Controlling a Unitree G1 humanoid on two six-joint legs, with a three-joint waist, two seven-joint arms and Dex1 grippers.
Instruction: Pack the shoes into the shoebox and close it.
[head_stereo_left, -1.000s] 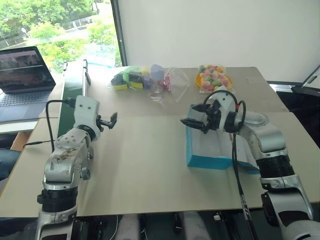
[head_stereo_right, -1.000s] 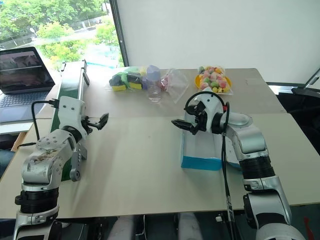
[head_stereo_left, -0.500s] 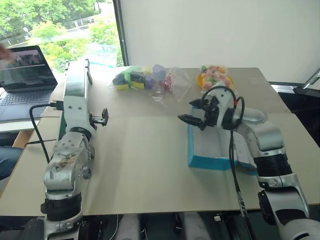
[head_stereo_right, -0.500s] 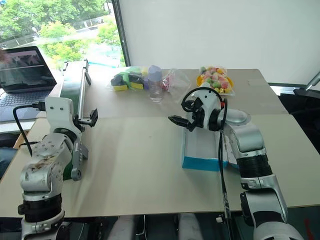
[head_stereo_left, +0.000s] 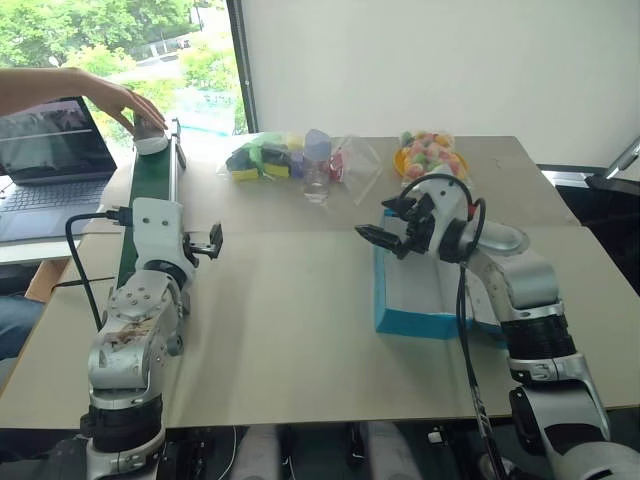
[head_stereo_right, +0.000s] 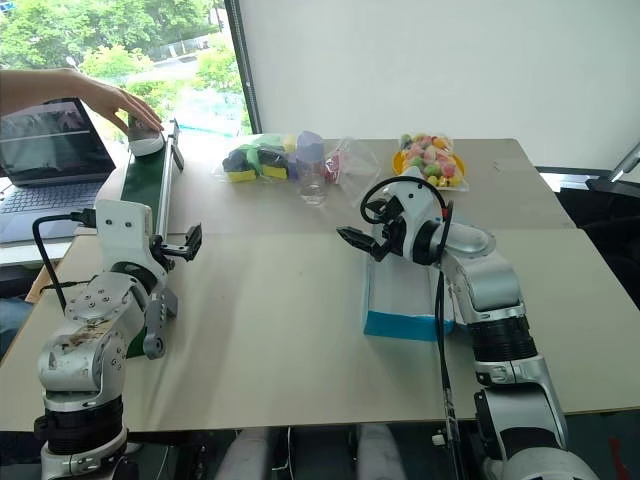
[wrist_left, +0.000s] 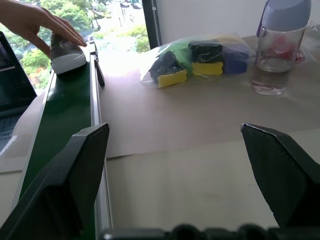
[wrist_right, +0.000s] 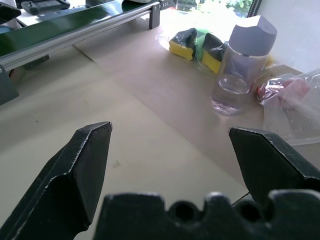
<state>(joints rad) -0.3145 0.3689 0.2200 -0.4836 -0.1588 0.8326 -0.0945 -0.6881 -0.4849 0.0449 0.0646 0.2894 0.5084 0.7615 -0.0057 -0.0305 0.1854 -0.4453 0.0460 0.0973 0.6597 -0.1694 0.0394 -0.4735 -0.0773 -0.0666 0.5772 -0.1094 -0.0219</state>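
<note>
A person's hand (head_stereo_left: 112, 98) has just set 1 shoe (wrist_left: 66, 51) on the far end of the green conveyor (head_stereo_left: 152, 185), shoebox (head_stereo_left: 420, 292) open under right gripper (head_stereo_left: 385, 231), left gripper (head_stereo_left: 207, 241) nearby, both wide and empty, so packing can begin.

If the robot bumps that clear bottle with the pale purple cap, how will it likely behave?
The bottle stands upright and is taller than it is wide, so a push near the cap would probably tip it. It looks mostly empty, with only a little liquid at the bottom, so likely light and easy to shove. It appears round, so once down it may roll.
</note>
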